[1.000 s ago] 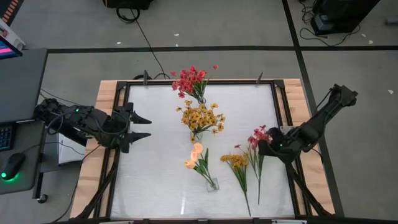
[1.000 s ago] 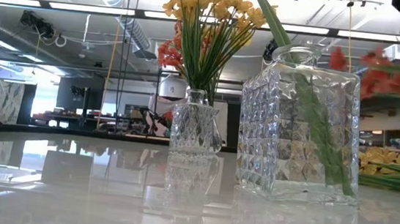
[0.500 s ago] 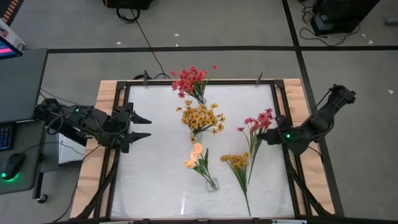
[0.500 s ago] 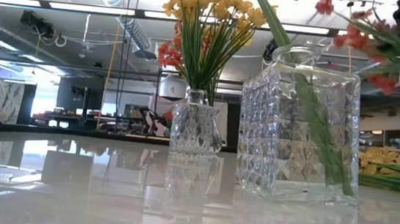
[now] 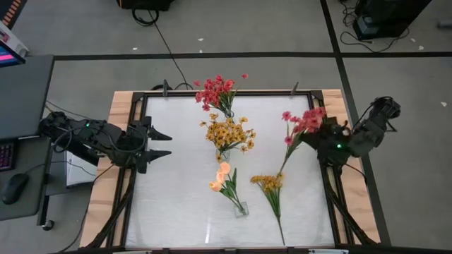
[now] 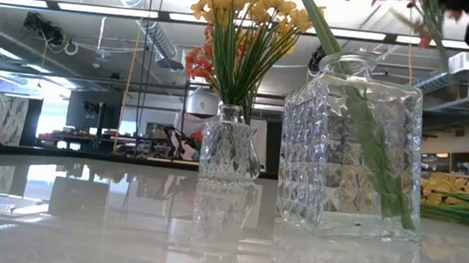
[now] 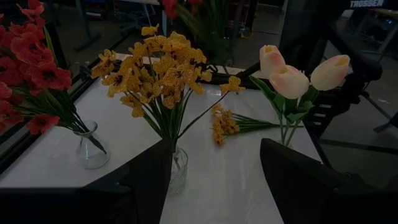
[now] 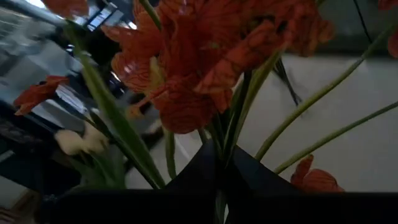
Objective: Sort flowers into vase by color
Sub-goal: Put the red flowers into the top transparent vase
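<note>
My right gripper [image 5: 319, 134] is above the table's right edge, shut on a red-blossomed sprig [image 5: 302, 121] whose green stem [image 5: 284, 161] slants down toward the table's middle. In the low view the sprig [image 6: 426, 10] shows at the top right. A yellow sprig [image 5: 270, 186] lies flat on the table near the right front. Three glass vases stand down the table's middle: red flowers [image 5: 217, 92] farthest, yellow flowers [image 5: 227, 132] in the middle, peach tulips [image 5: 224, 176] in the square vase [image 5: 241, 208] nearest. My left gripper [image 5: 161, 143] waits open over the left edge. My right gripper pinches the red sprig between its two fingers [image 8: 249, 171] on the bundled stems [image 8: 225, 146] just below the blossoms [image 8: 205, 68]. The fingers come in from the table's right side, across the stems. The sprig is lifted clear of the table and tilted, its stem end lowest.
The wooden table frame [image 5: 120, 113] borders the white top. The left wrist view looks past my open fingers [image 7: 149, 180] at the yellow vase [image 7: 176, 171] and the red vase [image 7: 91, 149]. Bare tabletop lies between the vases and the left arm.
My right gripper has risen and moved toward the far edge, staying shut on the red sprig. The sprig, which lay with its stem on the table, has been lifted clear and carried along, and its stem now slants downward.
</note>
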